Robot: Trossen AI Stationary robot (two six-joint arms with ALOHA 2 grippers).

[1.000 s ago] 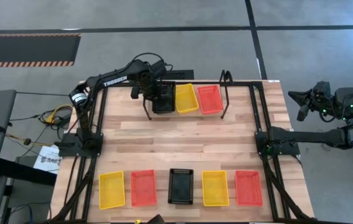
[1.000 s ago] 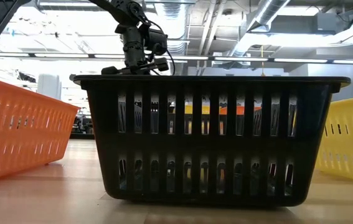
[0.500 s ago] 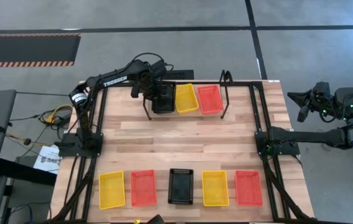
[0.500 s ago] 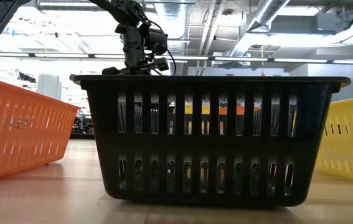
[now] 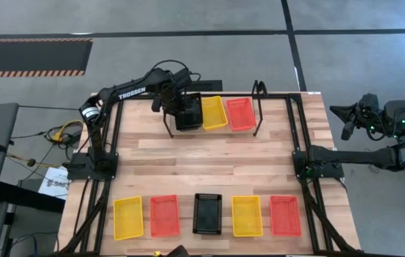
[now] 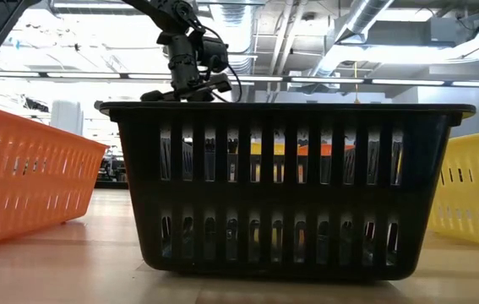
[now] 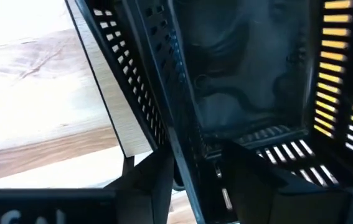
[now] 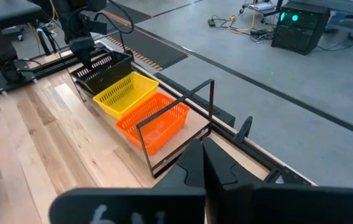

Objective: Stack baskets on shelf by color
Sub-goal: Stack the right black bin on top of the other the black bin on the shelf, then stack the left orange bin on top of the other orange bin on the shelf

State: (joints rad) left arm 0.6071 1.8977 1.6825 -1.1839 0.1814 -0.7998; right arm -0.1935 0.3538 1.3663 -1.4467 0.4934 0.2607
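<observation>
On the shelf (image 5: 258,107) at the table's far edge, a black basket (image 5: 191,120), a yellow basket (image 5: 213,113) and a red-orange basket (image 5: 241,113) sit side by side. My left gripper (image 7: 195,168) hangs over the black basket, open, with one finger inside its left wall (image 7: 185,143) and one outside. My right gripper (image 8: 204,163) is shut on nothing, off the table's right edge. Several more baskets lie in a row near the front edge: yellow (image 5: 128,218), red-orange (image 5: 164,215), black (image 5: 207,213), yellow (image 5: 246,215), red-orange (image 5: 285,215). My left gripper comes from above, its fingers (image 7: 154,183) astride the black basket's left wall (image 7: 185,143). A gap shows on the inner side. I cannot tell whether the outer finger touches the wall. The basket rests on the shelf.
The black rail frame (image 5: 295,128) runs along both sides and the far edge of the table. Bare wood (image 5: 209,164) lies between the shelf and the front row. In the low view the front black basket (image 6: 290,186) fills the middle and hides most of the shelf.
</observation>
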